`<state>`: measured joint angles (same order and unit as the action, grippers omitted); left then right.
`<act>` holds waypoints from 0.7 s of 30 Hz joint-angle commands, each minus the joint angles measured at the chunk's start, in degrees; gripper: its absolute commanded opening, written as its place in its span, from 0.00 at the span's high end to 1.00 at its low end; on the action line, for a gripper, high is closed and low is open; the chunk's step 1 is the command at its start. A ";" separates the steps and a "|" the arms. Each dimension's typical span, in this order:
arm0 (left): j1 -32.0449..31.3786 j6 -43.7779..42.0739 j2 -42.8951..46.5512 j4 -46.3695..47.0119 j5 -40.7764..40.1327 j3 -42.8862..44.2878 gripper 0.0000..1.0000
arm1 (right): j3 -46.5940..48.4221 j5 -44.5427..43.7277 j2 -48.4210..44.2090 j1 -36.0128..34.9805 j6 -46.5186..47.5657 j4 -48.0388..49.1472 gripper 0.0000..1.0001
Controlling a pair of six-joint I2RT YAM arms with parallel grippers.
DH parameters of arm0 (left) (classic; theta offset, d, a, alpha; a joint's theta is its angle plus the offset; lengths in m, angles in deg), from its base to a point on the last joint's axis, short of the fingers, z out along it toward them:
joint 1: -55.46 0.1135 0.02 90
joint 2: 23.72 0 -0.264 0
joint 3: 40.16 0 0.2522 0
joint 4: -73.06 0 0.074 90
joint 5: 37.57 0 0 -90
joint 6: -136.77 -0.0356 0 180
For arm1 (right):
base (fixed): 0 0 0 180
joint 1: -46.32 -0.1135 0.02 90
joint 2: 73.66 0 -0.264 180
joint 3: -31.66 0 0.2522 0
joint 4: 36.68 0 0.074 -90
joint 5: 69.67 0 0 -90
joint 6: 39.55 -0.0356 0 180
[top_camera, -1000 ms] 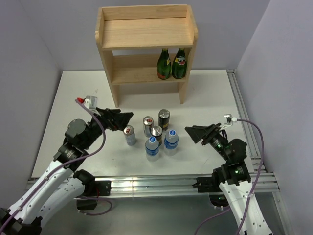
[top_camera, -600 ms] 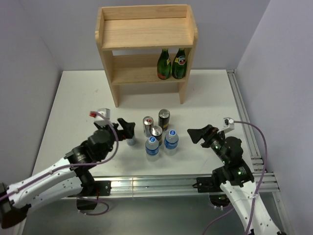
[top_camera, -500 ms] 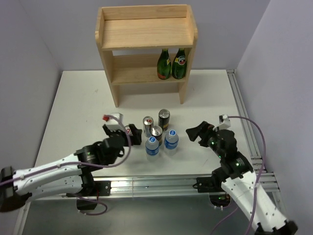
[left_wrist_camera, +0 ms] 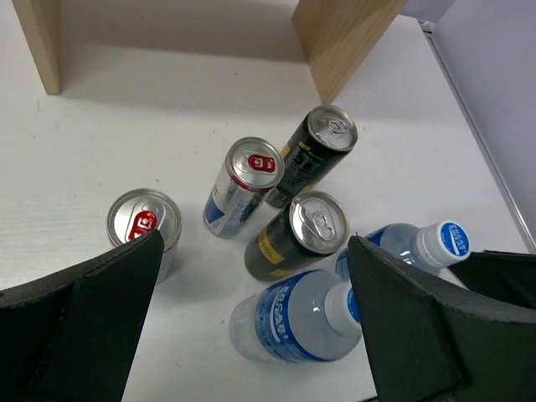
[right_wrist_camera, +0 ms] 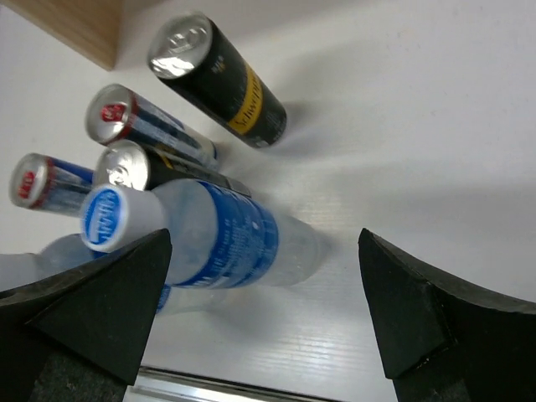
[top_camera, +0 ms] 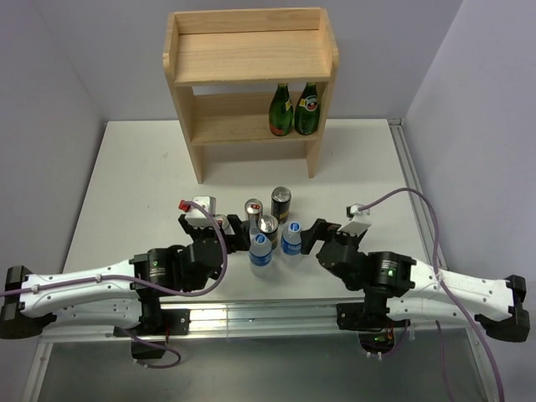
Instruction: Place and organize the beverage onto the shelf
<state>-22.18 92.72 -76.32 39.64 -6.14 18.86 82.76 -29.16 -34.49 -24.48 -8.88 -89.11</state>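
Note:
The beverage stands in a cluster on the table: two silver cans (top_camera: 253, 213) (left_wrist_camera: 144, 222), two black-and-gold cans (top_camera: 281, 201) (top_camera: 268, 225) and two water bottles (top_camera: 260, 249) (top_camera: 292, 238). The light-wood shelf (top_camera: 251, 59) stands at the back. My left gripper (top_camera: 224, 228) is open at the cluster's left; in the left wrist view it (left_wrist_camera: 251, 335) is near the leftmost silver can, holding nothing. My right gripper (top_camera: 322, 237) is open at the cluster's right; in the right wrist view it (right_wrist_camera: 264, 310) is near the right water bottle (right_wrist_camera: 218, 234), touching nothing.
Two green glass bottles (top_camera: 295, 109) stand at the right of the shelf's lower tier. The upper tier (top_camera: 251, 55) holds nothing. The table's metal rail (top_camera: 276, 314) runs along the near edge and the right side.
Both arms have swung low and inward. The left gripper came right to the cluster's left side, the right gripper came left to the bottles. The drinks have not moved.

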 commanded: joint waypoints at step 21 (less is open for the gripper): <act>-29.23 34.91 -21.05 -8.94 -5.07 -2.87 0.01 | -9.66 -10.09 3.89 -12.87 -19.33 -0.62 0.00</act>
<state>-51.43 123.49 -96.67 27.15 -8.98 18.25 73.93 -36.07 -30.18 -36.96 -26.45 -91.41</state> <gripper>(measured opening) 0.993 0.998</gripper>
